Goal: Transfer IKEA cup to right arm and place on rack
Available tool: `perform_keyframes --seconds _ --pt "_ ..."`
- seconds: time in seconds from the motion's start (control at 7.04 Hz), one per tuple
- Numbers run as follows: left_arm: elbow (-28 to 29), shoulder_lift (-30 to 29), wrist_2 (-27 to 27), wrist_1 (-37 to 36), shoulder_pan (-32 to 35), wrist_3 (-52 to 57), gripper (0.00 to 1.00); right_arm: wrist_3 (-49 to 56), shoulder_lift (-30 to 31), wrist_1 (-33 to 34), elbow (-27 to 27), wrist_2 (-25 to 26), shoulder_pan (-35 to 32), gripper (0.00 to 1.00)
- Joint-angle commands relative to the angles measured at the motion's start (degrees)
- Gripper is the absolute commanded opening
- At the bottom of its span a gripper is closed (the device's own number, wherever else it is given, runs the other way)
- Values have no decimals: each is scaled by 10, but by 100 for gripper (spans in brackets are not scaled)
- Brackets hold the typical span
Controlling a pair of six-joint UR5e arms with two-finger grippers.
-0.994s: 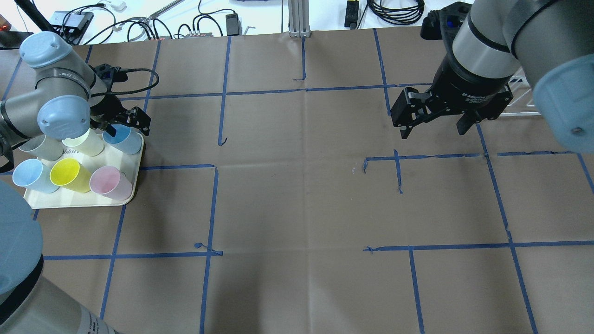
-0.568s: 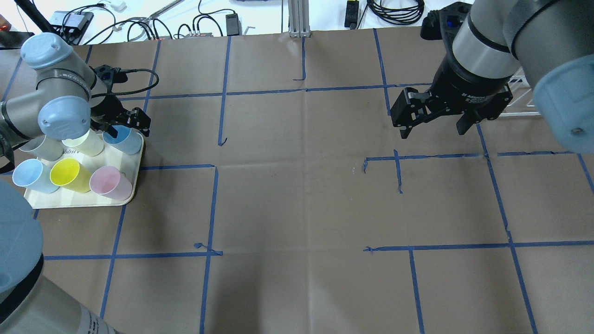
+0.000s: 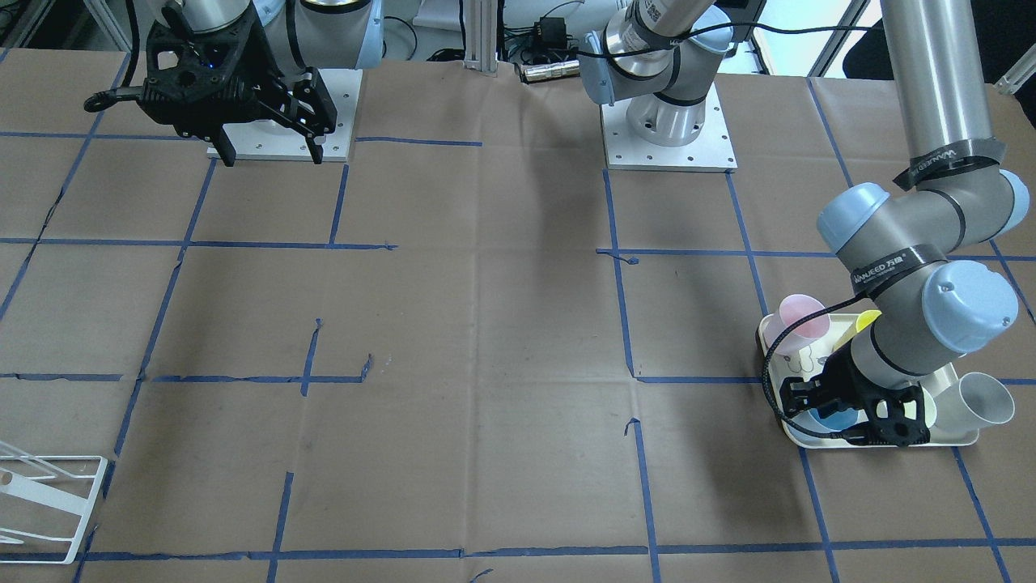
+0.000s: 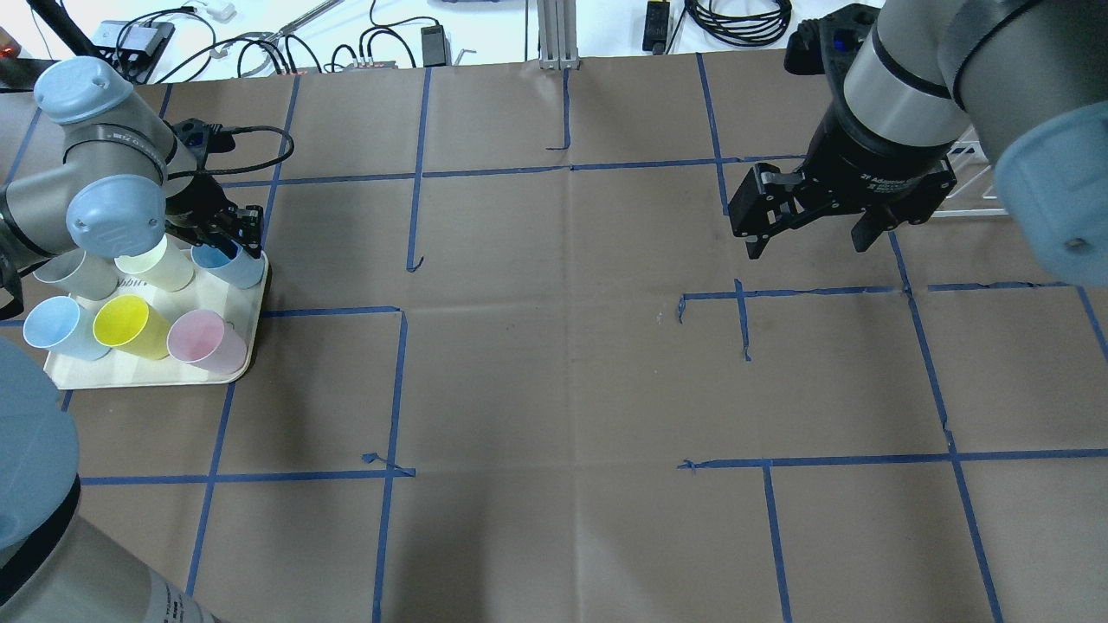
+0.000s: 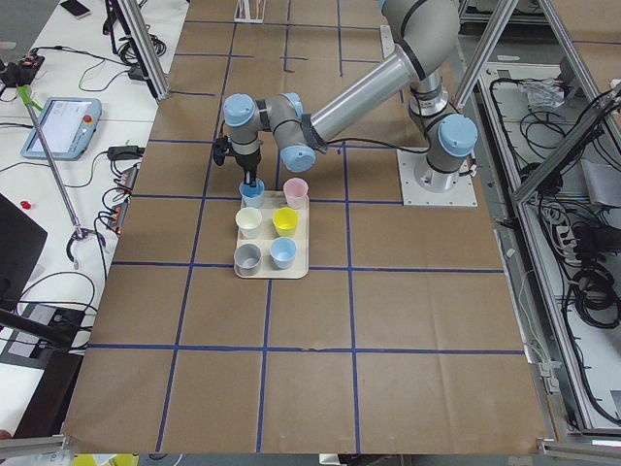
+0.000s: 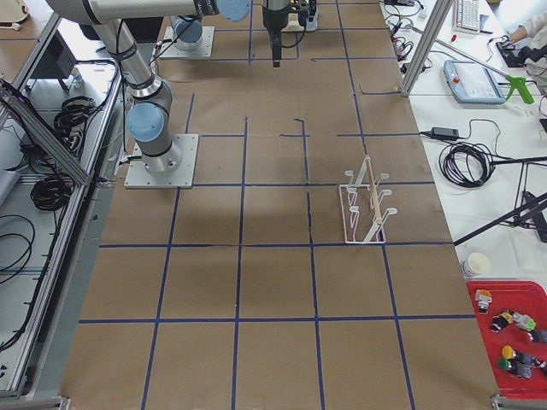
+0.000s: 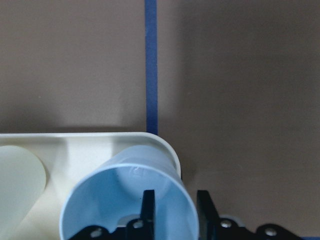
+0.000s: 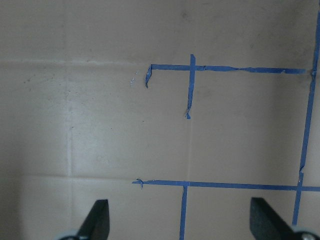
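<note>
Blue cup (image 7: 125, 195) stands upright at the corner of the tray (image 7: 75, 142), with the left jaws narrow astride its wall, one finger (image 7: 148, 207) inside, the other outside, not clearly pinching yet. Such a thin-wall pinch could slip or tilt the cup on lifting, and a swing might clip the cream cup (image 7: 17, 190) just beside. Well apart over the table, the right jaws hang wide; a misjudged handover could drop it short of the rack (image 6: 363, 205)
</note>
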State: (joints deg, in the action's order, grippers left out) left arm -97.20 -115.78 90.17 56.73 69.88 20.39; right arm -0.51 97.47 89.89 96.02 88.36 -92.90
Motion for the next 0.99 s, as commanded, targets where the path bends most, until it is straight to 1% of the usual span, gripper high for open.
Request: perform_keyframes --seconds 0.0,0.28,0.43,0.57,0.85 --pt "10 4 -1 9 0 2 0 -1 0 -1 2 0 0 100" --pt "17 15 0 24 0 3 0 -2 0 -1 3 0 0 100" --pt "31 33 0 55 3 3 0 -2 0 -1 3 0 0 100" --pt "60 46 0 103 3 3 0 -2 0 -1 3 0 0 100" --pt "142 63 0 206 5 3 0 -3 0 -1 3 -1 0 100"
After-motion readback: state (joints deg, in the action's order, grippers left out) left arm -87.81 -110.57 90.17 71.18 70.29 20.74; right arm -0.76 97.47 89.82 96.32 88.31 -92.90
